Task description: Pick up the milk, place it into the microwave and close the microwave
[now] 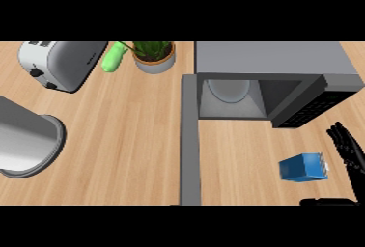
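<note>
Counter (128,144), light wood, seen from above. Microwave (274,62): grey, at the far right, standing open; door (189,140) swung out toward the near edge as a long grey strip; cavity holds a pale round turntable (230,89); dark keypad (314,107) at its right front corner. Milk (304,167): small blue carton with a white end, lying on the counter in front of the microwave, right of the door and apart from it. Right hand (349,149): black, at the right edge, fingers straight and spread, holding nothing; the milk lies just beside it to its left, not touching, with a dark thumb-like part (328,201) below the carton at the near edge. Left hand: not seen. Toaster (61,62): silver, far left. Green bottle (113,59): lying beside a potted plant (154,55), far centre. Steel pot (25,142): large, upright at the left edge.
</note>
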`<state>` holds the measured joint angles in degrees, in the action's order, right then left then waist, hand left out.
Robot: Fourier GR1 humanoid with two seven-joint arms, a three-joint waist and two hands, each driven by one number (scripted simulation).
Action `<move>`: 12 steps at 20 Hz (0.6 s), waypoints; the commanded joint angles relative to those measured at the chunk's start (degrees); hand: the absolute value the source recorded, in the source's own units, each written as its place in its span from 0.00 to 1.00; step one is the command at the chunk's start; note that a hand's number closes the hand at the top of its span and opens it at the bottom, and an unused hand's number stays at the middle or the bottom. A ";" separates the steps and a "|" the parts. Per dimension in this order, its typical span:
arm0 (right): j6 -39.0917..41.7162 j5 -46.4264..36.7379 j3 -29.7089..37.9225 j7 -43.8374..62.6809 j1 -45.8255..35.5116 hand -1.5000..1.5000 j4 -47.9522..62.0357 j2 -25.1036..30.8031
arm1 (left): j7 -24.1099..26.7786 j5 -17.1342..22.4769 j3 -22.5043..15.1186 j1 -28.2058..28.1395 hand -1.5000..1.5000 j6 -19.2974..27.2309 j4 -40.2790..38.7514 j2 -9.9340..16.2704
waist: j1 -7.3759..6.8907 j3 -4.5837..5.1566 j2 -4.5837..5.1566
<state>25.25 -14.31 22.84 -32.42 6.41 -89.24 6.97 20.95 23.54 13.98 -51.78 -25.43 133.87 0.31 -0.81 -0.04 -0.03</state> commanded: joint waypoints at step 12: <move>-5.78 -8.00 -5.09 -17.67 -4.82 0.00 26.81 3.97 | 0.94 2.16 1.00 -0.91 0.00 -1.04 0.04 -0.30 | 0.14 -0.02 0.07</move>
<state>20.82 -19.43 19.68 -43.48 1.79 -68.94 11.09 22.86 25.86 15.56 -54.08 -27.87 133.28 0.15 -0.83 -0.04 -0.02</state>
